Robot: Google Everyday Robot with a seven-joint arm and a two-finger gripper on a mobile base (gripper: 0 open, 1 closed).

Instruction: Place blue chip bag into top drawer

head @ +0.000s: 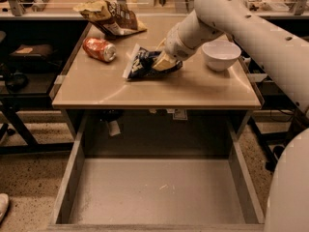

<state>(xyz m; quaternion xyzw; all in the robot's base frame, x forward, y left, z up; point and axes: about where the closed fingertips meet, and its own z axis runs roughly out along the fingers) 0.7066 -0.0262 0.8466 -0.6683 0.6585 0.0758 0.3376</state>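
On the surface (pixel 96 88), right of a red can (pixel 99 49), the bag (pixel 141 63) lies crumpled with the gripper (pixel 164 62) at its right end, jaws clamped on it, a bowl (pixel 220 55) farther right, the drawer (pixel 70 178) open below.

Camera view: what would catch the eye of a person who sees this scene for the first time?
The thick white robot arm reaches in from the right, and its gripper is down at the crumpled dark-blue foil chip bag in the middle of the tan tabletop. Below it, the wide grey metal top drawer stands pulled open. A red drink can lies left of the bag, and a white bowl stands to its right.
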